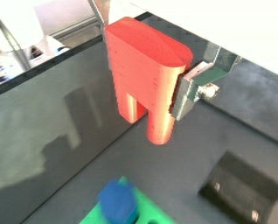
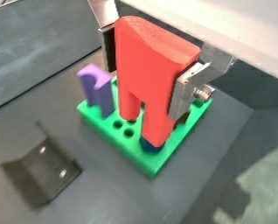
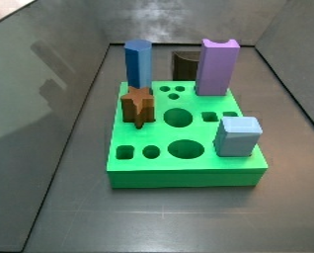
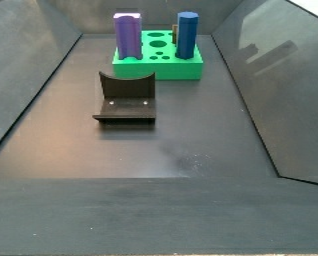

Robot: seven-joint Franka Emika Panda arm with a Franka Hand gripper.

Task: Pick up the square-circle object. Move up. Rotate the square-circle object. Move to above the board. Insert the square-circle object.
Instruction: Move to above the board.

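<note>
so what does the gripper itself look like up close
In both wrist views the gripper shows flat silver metal finger plates, one with a round bolt on a stepped bracket. No cables or markings are visible, and neither side view shows it.

Both wrist views look steeply down past the gripper (image 2: 153, 83), close. Both side views face the board (image 3: 187, 166) from opposite ends: one near and high, one distant.

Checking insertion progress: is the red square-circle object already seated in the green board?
No: in a wrist view the pincer holds the square-circle object up above the board.
</note>
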